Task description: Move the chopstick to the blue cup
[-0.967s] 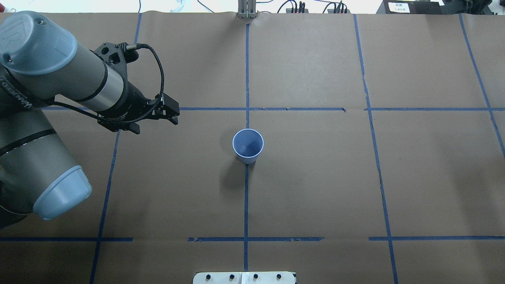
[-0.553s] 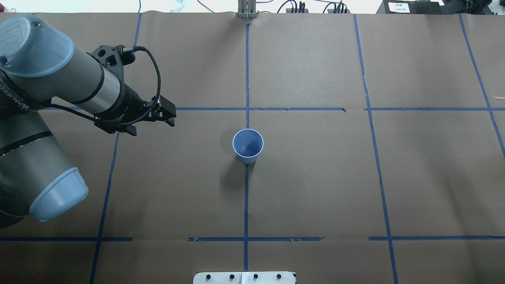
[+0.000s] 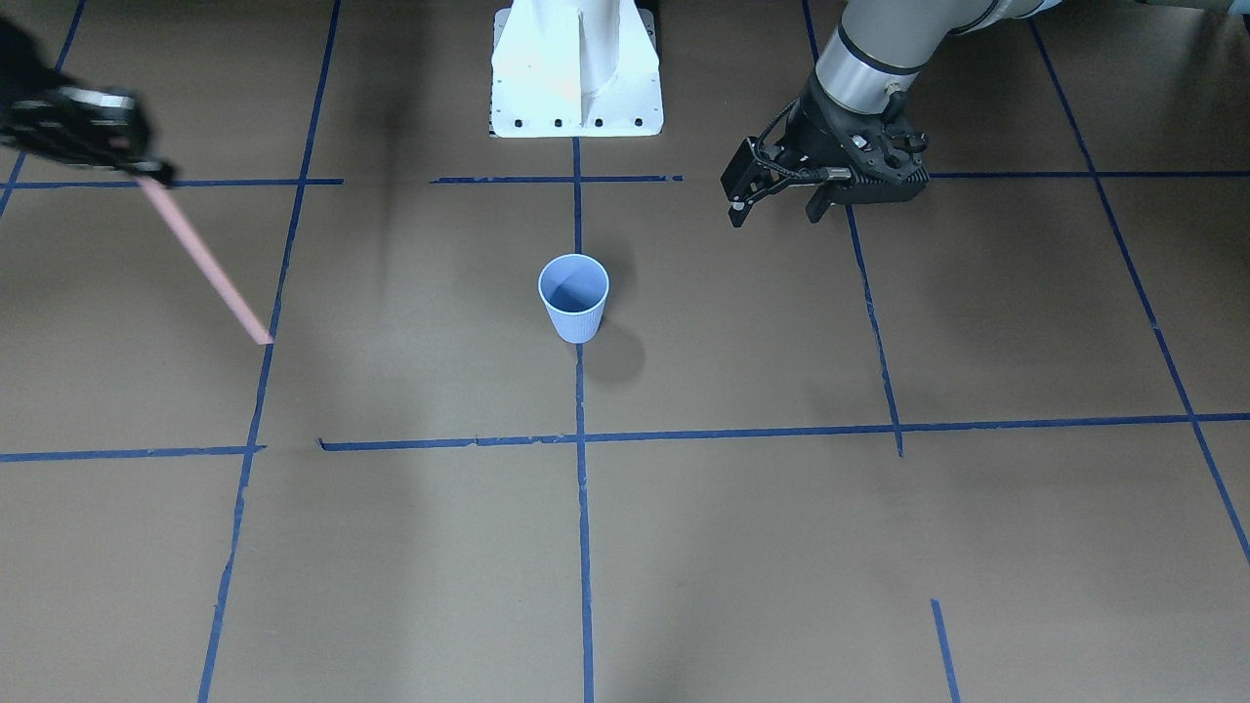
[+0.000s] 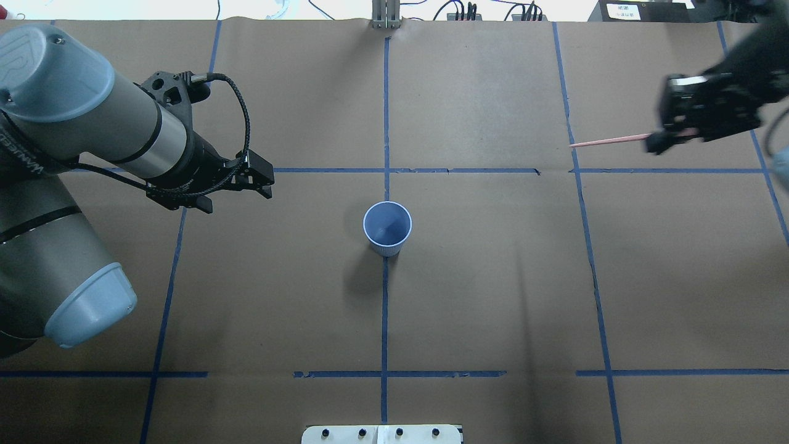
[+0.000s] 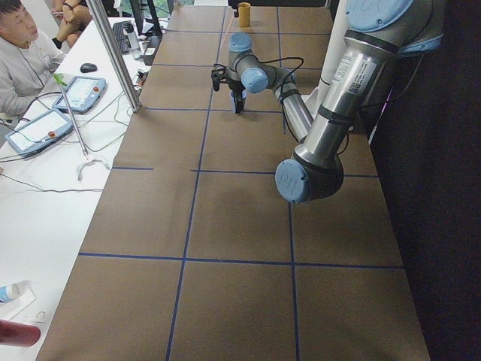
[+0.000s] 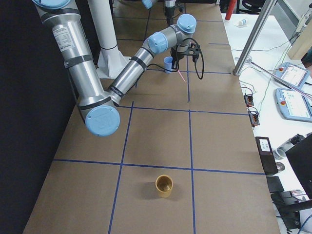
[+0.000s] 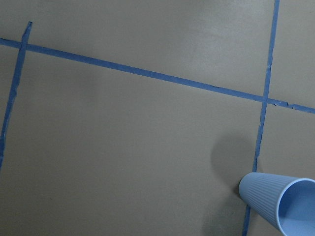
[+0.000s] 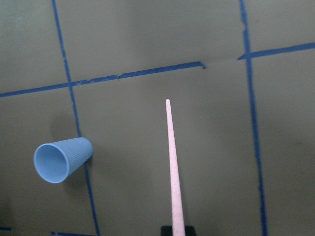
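The blue cup [image 4: 387, 228] stands upright on the brown table on a blue tape line; it also shows as the blue cup [image 3: 574, 296] from the front. My right gripper [image 4: 662, 139] hovers far to the cup's right, shut on one end of the pale pink chopstick [image 4: 607, 142]. The chopstick [image 8: 173, 167] points out ahead of the gripper, with the cup [image 8: 61, 160] off to its left. My left gripper [image 4: 265, 179] hangs left of the cup, open and holding nothing. In the left wrist view the cup [image 7: 278, 204] sits at the bottom right.
A tan cup [image 6: 164, 186] stands far out on the table's right end. The white robot base [image 3: 576, 68] is behind the blue cup. A person sits at a side table [image 5: 45, 188] with pendants and cables beyond the table's far edge.
My right gripper has come into the overhead view from the right with the chopstick. The left arm has drawn back slightly to the left. The cup has not moved.
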Robot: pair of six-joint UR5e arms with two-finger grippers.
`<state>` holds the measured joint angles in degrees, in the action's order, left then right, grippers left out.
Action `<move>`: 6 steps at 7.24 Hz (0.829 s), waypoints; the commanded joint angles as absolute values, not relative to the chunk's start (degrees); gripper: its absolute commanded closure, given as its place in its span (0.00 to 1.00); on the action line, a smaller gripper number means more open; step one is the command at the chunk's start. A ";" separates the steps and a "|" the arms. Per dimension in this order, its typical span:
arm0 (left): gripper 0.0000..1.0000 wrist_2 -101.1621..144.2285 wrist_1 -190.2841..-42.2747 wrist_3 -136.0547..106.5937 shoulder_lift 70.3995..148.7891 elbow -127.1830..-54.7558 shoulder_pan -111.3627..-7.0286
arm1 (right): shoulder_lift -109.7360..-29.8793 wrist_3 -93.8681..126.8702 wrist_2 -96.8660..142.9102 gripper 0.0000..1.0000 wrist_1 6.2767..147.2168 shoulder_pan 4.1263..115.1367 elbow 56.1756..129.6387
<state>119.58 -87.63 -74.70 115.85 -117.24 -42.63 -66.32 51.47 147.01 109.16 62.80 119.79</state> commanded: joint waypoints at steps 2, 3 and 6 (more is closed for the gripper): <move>0.00 119.62 -87.63 -74.71 115.84 -117.16 -42.63 | -57.68 93.74 144.25 0.95 75.87 49.78 106.56; 0.00 119.53 -87.63 -74.79 115.93 -117.16 -42.54 | -56.35 102.48 140.31 0.95 72.02 46.53 105.65; 0.00 119.62 -87.63 -74.79 115.93 -117.07 -42.45 | -53.62 110.02 138.87 0.95 71.19 43.60 105.64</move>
<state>119.55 -87.63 -74.79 115.92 -117.13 -42.49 -54.38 106.88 139.27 71.74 44.42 105.63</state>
